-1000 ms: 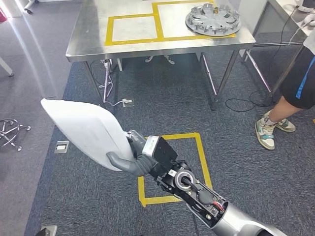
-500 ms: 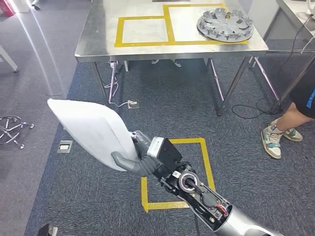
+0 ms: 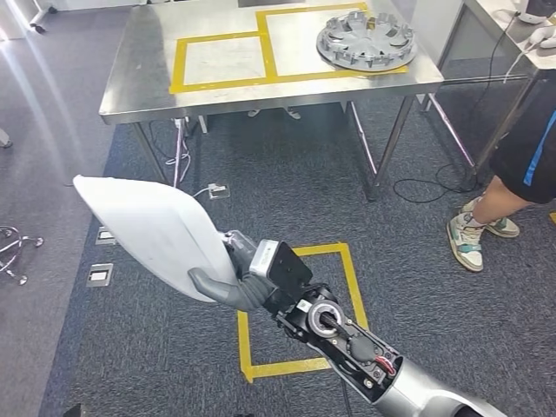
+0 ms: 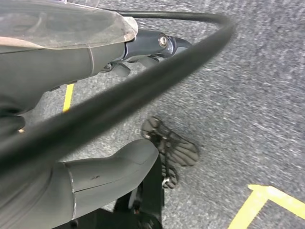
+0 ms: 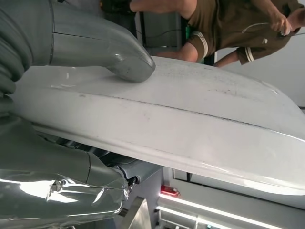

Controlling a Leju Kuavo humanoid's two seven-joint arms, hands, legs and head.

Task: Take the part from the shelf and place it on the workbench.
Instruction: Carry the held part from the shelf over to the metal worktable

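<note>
Right hand [image 3: 231, 280] grips white part [image 3: 150, 230], apparently firmly.

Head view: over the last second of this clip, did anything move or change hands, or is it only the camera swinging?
Mostly the camera: the whole scene slid right, then back left, so the workbench, wheel cover and floor square only shifted with the view. The right hand kept its hold on the white part, thumb over its near face, at about the same place in the picture. A person's feet remain beside the bench. Nothing was released.
</note>
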